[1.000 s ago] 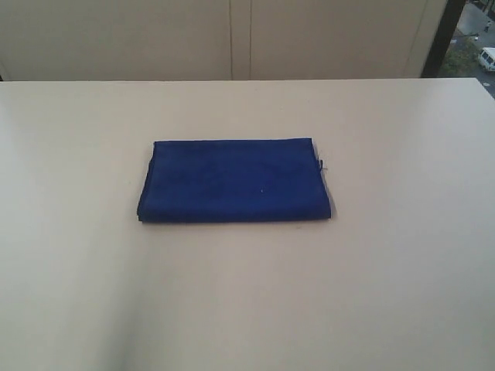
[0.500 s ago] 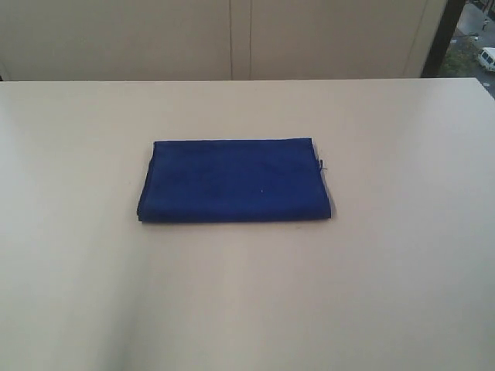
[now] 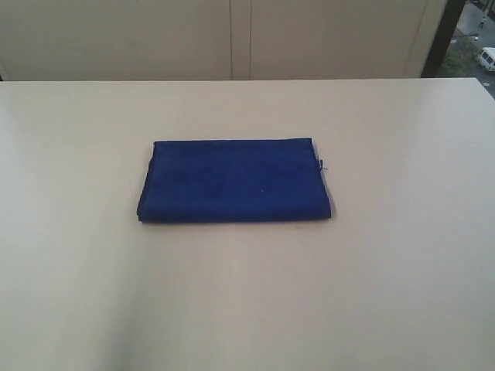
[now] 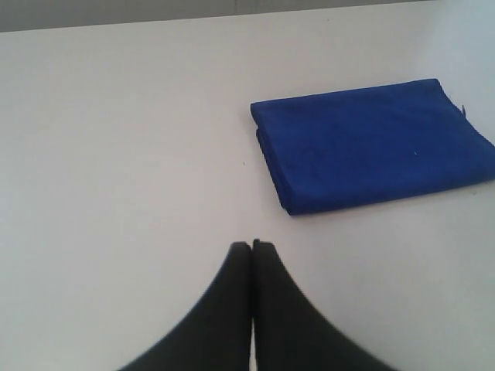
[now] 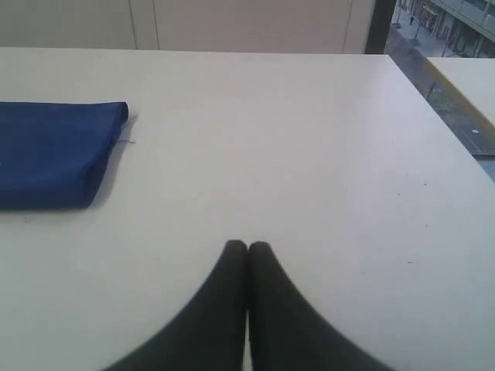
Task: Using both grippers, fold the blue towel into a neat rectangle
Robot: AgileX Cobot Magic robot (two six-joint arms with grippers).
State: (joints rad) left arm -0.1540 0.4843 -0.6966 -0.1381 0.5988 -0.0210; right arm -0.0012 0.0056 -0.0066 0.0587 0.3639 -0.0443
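Observation:
The blue towel (image 3: pixel 234 180) lies folded into a flat rectangle near the middle of the beige table (image 3: pixel 387 278), with a loose thread at its right edge. No arm shows in the exterior view. In the left wrist view the towel (image 4: pixel 371 145) lies ahead of my left gripper (image 4: pixel 251 245), which is shut on nothing and well apart from the cloth. In the right wrist view one end of the towel (image 5: pixel 54 153) shows off to the side of my right gripper (image 5: pixel 247 246), also shut and empty.
The far table edge (image 3: pixel 247 80) runs below a pale panelled wall. The right table edge (image 5: pixel 433 100) drops off beside a window with a street view outside.

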